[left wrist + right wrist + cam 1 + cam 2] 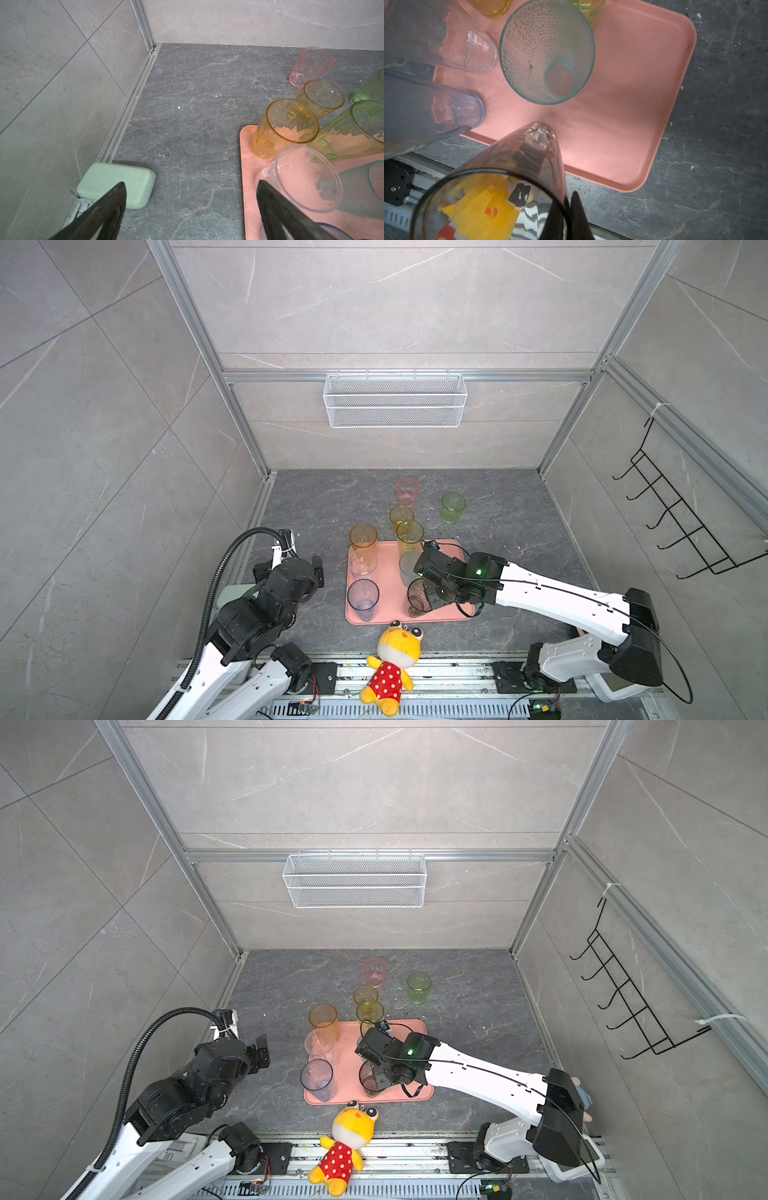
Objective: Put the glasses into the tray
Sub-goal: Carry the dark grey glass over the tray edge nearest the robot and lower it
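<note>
Toy (395,659) lies at the front rail, just clear of the tray (388,593). Right gripper (566,209) pinches the rim wall of the grey glass (417,598), 1 finger inside and 1 outside. The glass is upright over the tray's near edge; base contact not discernible. Left gripper (191,187) is spread wide and holds nothing, beside the tray's left edge. Also on the tray: blue glass (363,598), clear glass (362,562), teal glass (409,568), amber glass (363,537), tall yellow glass (409,536); 6 in all. On the table beyond: short yellow glass (401,515), green glass (453,506), pink glass (407,489); 3 not yet placed. Risks:
- Releasing before the base sits flat could tip the grey glass over the low rim.
- The wrist hangs close by the teal glass, so a careless retreat may topple it.
- Reaching the far 3 means crossing the tall glasses.
</note>
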